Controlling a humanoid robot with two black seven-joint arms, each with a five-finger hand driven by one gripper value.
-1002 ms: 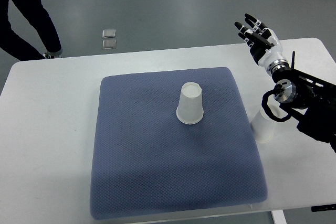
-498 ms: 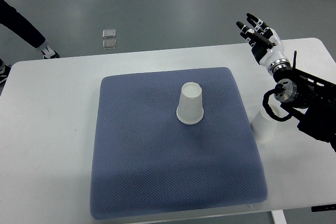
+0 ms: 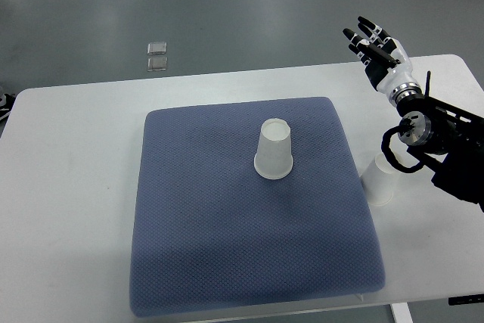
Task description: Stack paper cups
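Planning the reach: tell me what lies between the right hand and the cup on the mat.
In the top view, nothing stands between the right hand and the upside-down cup: only bare white table and blue mat.

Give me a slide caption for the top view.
Right hand open above the table; one cup inverted on the mat, another beside it.

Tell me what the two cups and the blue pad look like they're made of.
Cup on the pad: white, matte, thin-walled, upside down; looks like paper, though thin plastic can't be excluded. Cup beside the pad: same white matte look, partly hidden under the right arm. Blue pad: soft woven or knit fabric, judging by the fine dotted texture and rounded, puffy edges; probably foam inside.
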